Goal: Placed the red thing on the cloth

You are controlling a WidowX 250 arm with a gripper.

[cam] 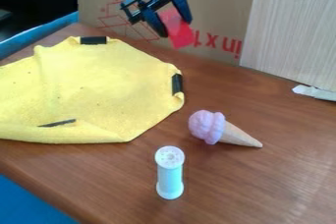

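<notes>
Cardboard point(220, 9) printed with red marks stands behind the brown wooden counter point(263, 179), with a pale wood-grained panel point(292, 29) beside it on the right. Against the cardboard, above the counter's far edge, hangs the claw point(175, 26), its fingers parted only by the width of the red block point(181, 36) they grip. The block sits tilted between them, its long axis slanting down and slightly to the right, its lower end free beneath the fingertips.

What matters most is where the yellow cloth point(98, 85) lies from the claw: to the left and closer to the camera, spread over the left part of the counter, its far side near the far edge. The next move probably calls for carrying the block left and forward, past the cloth's right-hand rim, then lowering and letting go. Released too soon, it could land on bare wood; set down at this slant, it may tip over.

Dark strips lie at the cloth's far side point(93, 40), right side point(177, 84) and near side point(58, 123). Right of the cloth lies a toy ice cream cone point(209, 127), and nearer the camera stands a pale spool point(170, 173).
</notes>
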